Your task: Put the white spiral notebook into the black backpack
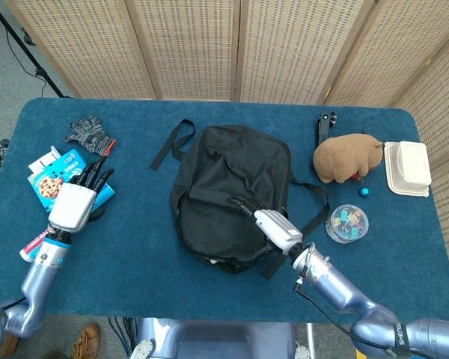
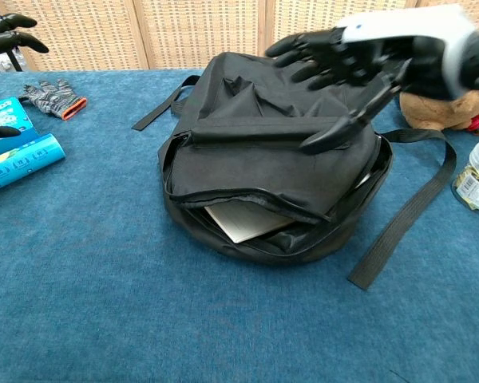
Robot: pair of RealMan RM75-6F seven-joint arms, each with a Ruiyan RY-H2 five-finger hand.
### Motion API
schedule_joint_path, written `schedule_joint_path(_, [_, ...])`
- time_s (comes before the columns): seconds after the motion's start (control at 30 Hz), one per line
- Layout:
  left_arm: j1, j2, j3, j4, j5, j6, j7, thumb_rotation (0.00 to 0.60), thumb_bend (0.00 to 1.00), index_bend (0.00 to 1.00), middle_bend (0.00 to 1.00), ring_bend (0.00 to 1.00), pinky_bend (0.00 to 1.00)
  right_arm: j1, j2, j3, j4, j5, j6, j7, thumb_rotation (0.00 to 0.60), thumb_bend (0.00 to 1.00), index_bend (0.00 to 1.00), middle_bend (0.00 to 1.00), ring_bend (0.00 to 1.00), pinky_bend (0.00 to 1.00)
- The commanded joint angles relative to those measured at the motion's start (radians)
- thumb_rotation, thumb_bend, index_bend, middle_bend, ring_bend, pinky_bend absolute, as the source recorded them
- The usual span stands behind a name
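The black backpack [image 1: 232, 191] [image 2: 271, 152] lies flat in the middle of the blue table, its flap down over the mouth. A corner of the white spiral notebook [image 2: 243, 219] shows inside the opening in the chest view; the head view hides it. My right hand [image 1: 273, 224] [image 2: 359, 60] hovers above the bag's near right part with fingers spread, holding nothing. My left hand [image 1: 75, 202] [image 2: 8, 36] is open at the far left, above the cookie box, apart from the bag.
A blue cookie box [image 1: 56, 176], a tube [image 1: 37, 239] and a grey glove [image 1: 90, 133] lie at the left. At the right are a brown plush toy [image 1: 348, 155], a jar of clips [image 1: 347, 223], a white container [image 1: 407, 167] and a loose strap [image 2: 407, 211].
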Motion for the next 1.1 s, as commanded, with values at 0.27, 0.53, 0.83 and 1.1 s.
schedule_joint_path(0.27, [0.024,0.039,-0.017,-0.036,-0.026,0.013,-0.071,0.600,0.00,0.13,0.01,0.06,0.31,-0.106,0.125,-0.095,0.217,-0.243,0.118,-0.057,0.600,0.00,0.00,0.00,0.00,0.00])
schedule_joint_path(0.53, [0.086,0.108,-0.002,-0.144,-0.071,0.018,-0.121,0.600,0.00,0.00,0.00,0.00,0.08,-0.240,0.135,-0.192,0.428,-0.388,0.308,-0.037,0.600,0.00,0.00,0.00,0.00,0.00])
schedule_joint_path(0.83, [0.165,0.183,0.025,-0.281,-0.125,0.028,-0.130,0.600,0.00,0.00,0.00,0.00,0.05,-0.436,0.059,-0.258,0.578,-0.378,0.518,-0.005,0.600,0.00,0.00,0.00,0.00,0.00])
schedule_joint_path(1.1, [0.236,0.228,0.030,-0.386,-0.174,0.080,-0.102,0.600,0.00,0.00,0.00,0.00,0.03,-0.528,0.025,-0.255,0.583,-0.333,0.606,-0.037,0.600,0.00,0.00,0.00,0.00,0.00])
